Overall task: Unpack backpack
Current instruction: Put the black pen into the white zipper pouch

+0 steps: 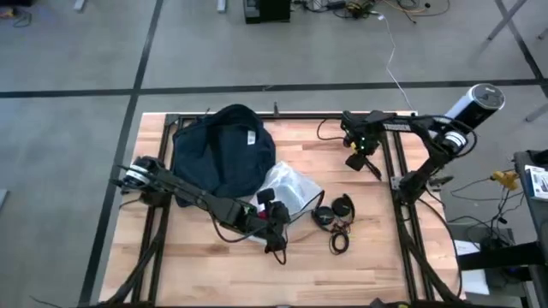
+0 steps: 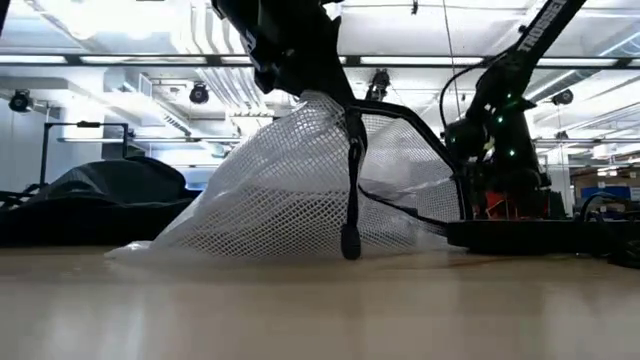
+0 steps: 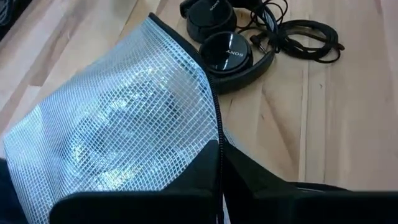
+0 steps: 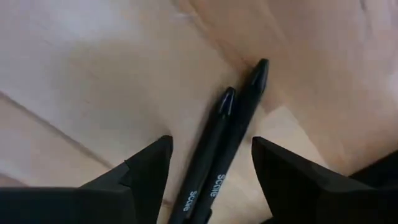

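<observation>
The left hand point(image 1: 272, 216) pinches the mesh pouch point(image 1: 289, 190) by one edge, so it could slip free or drag onto the headphones point(image 1: 334, 211) just beside it, while the right hand point(image 4: 211, 163) waits wide over two pens point(image 4: 227, 143).

Two dark cabled arms, silver-capped base

"SONY" stands in pale letters on the earcup of the black headphones point(image 3: 225, 51); the right arm point(image 2: 540, 35) bears partial white lettering reading "TROSSEN"; markings on the two black pens point(image 4: 214, 168) are white letters beginning "SC".
</observation>
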`<state>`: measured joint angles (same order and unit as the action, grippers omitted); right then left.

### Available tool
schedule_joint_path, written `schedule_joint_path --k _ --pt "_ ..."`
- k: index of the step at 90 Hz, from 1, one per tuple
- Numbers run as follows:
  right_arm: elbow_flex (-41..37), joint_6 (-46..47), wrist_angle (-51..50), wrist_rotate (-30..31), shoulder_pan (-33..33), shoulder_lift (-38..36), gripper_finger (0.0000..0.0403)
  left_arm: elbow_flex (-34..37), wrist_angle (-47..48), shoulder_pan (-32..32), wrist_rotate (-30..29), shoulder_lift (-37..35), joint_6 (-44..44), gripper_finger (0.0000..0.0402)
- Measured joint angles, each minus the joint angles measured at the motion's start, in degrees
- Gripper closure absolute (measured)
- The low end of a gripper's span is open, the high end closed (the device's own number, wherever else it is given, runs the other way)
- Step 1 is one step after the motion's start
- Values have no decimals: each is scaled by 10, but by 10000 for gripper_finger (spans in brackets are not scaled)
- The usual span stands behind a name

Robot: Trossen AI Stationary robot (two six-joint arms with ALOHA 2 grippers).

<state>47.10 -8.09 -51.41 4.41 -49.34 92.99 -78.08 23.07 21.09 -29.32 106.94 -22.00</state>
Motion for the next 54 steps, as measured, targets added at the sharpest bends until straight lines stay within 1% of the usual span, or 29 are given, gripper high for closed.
schedule_joint_path --k 15,24,31,46,54 --pt "1 -3 2 -6 0 17 207 0 -6 1 0 0 -5 402" --pt "0 -4 3 -9 1 14 227 0 -7 1 0 0 -9 402" --pt "-1 -4 3 -11 1 10 253 0 -7 1 0 0 -10 402" --pt "-1 -1 3 -14 1 8 323 0 -8 1 0 0 -10 402" --pt "-1 0 2 -12 1 8 349 0 -8 1 0 0 -10 402"
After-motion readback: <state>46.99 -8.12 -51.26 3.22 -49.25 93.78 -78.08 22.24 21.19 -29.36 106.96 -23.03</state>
